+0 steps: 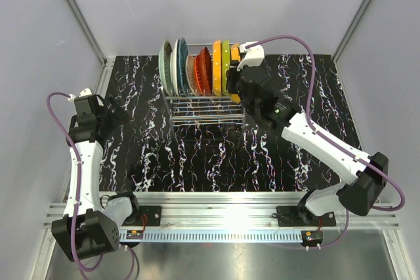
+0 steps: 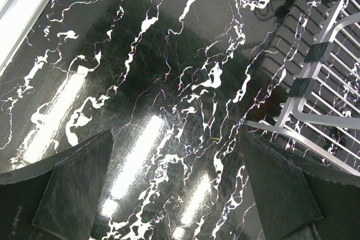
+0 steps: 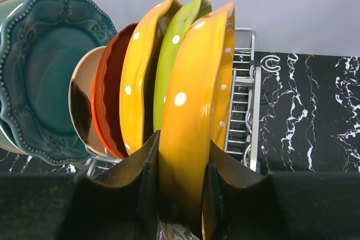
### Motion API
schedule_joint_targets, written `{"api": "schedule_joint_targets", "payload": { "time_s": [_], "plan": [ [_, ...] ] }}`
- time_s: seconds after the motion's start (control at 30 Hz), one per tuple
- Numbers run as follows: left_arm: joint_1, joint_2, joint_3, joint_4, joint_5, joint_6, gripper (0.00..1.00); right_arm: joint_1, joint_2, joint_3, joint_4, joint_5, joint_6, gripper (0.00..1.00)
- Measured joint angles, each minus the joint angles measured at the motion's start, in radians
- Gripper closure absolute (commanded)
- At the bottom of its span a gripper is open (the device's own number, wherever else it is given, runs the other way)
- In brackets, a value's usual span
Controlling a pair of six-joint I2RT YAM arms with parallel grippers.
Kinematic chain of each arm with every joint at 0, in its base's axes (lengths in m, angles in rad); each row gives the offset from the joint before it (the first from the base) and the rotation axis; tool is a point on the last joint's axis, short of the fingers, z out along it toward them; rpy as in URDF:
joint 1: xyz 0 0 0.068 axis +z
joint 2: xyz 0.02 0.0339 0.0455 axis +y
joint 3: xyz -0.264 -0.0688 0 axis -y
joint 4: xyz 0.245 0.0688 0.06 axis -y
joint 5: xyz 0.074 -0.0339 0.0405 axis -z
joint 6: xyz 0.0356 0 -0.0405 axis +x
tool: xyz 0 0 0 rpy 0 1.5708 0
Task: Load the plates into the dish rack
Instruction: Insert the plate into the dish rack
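At the far left, the left gripper is held low over the glossy black tabletop with its white marble veining, well apart from the plates. Its jaws are spread wide and nothing is grasped or touched. In its wrist view only the two dark, matt, wedge-shaped fingers are seen, cut off by the lower edge. One corner of the chrome wire dish rack is caught at the right of that view and the remainder is cropped. The rack is set at the middle back of the table, and nine round plates are stood on edge in a row along it. From the left are seen a pale mint green plate, nearly all cut off in the right wrist view; a white plate; a teal plate with a scalloped, beaded rim; a smaller cream plate, half covered; a ribbed red-orange plate; another red plate; an orange dotted plate; a yellow-green dotted plate; and the rightmost orange plate, glossy and white-dotted. This last plate is clenched by the right gripper, one dark finger being pressed on each face. Its lower edge is hidden behind them, so its seating in a slot cannot be told.
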Motion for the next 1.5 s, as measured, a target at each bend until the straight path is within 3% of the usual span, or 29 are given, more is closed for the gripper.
{"api": "schedule_joint_targets", "payload": {
  "time_s": [0.3, 0.57, 0.97, 1.27, 1.5],
  "plan": [
    [-0.001, 0.0, 0.0, 0.0, 0.0, 0.003, 0.01, 0.0, -0.002, 0.003, 0.002, -0.009, 0.003, 0.59],
    [-0.001, 0.0, 0.0, 0.0, 0.0, 0.003, 0.01, 0.0, -0.002, 0.006, 0.008, 0.001, 0.005, 0.71],
    [-0.003, 0.0, 0.0, 0.0, 0.003, 0.004, 0.01, -0.01, 0.006, 0.014, 0.009, 0.006, 0.023, 0.75],
    [-0.003, 0.0, 0.0, 0.0, 0.007, 0.006, 0.01, -0.05, 0.032, 0.025, 0.048, -0.024, 0.048, 0.72],
    [-0.003, -0.005, 0.0, 0.0, 0.007, 0.008, 0.01, -0.064, 0.053, 0.039, 0.092, -0.029, 0.047, 0.58]
  ]
}}
